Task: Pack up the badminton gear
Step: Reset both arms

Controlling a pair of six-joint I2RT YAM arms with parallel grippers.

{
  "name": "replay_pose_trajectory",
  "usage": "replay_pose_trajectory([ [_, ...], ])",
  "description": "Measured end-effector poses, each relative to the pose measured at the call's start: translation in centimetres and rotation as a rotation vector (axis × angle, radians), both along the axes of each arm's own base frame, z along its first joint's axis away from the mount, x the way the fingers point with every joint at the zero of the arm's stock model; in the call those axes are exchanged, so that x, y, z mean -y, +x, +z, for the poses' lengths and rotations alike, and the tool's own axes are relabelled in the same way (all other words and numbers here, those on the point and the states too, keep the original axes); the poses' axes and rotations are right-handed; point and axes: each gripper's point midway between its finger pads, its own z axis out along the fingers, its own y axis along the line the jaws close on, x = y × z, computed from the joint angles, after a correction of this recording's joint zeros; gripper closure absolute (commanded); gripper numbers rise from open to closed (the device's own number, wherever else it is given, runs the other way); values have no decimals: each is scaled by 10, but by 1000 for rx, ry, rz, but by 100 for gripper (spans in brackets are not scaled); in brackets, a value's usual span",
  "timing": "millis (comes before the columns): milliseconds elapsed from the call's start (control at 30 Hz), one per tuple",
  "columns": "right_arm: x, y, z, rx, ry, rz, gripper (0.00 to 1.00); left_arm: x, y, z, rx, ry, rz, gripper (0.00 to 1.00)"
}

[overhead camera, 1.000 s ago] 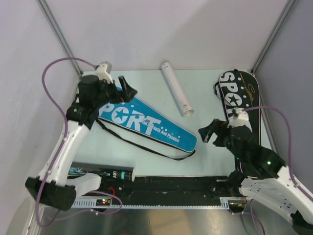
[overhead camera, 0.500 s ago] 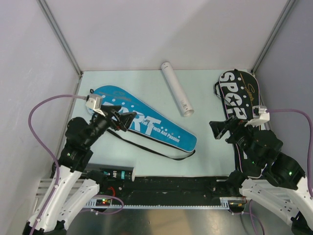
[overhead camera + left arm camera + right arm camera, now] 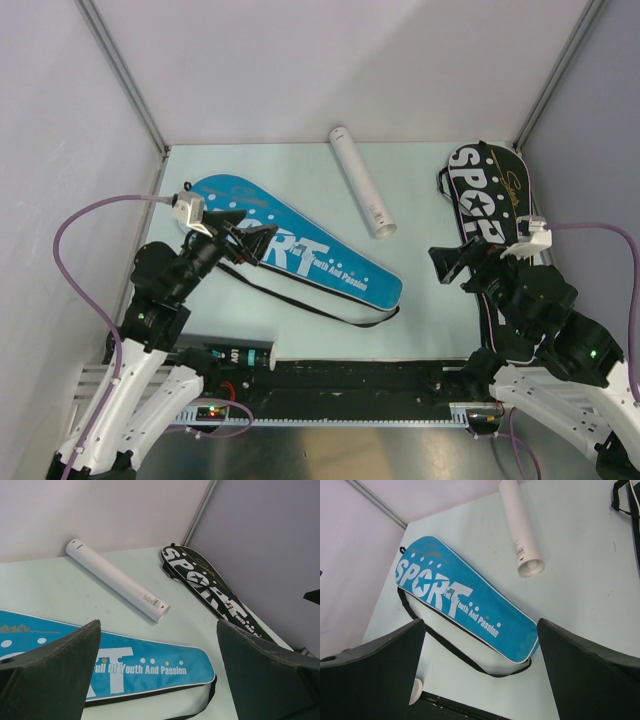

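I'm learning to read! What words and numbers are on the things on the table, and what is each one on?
"SPORT": big white letters on the blue cover.
"Full Of Youth And Passion": small white letters on the same blue cover.
"SPORT": white letters on the black cover.
Gold handwriting on both covers: too scribbly to read.
Small print on the white tube: too tiny to read.

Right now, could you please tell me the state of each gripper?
Left gripper: open, holding nothing.
Right gripper: open, holding nothing.
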Motion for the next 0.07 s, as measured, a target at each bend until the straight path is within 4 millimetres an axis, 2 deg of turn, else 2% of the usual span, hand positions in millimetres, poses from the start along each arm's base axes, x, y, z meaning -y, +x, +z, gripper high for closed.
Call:
replay_pose_trajectory([
  [67, 0, 0, -1, -2, -1, -2, 1, 0, 0, 0, 0, 0, 1, 0],
])
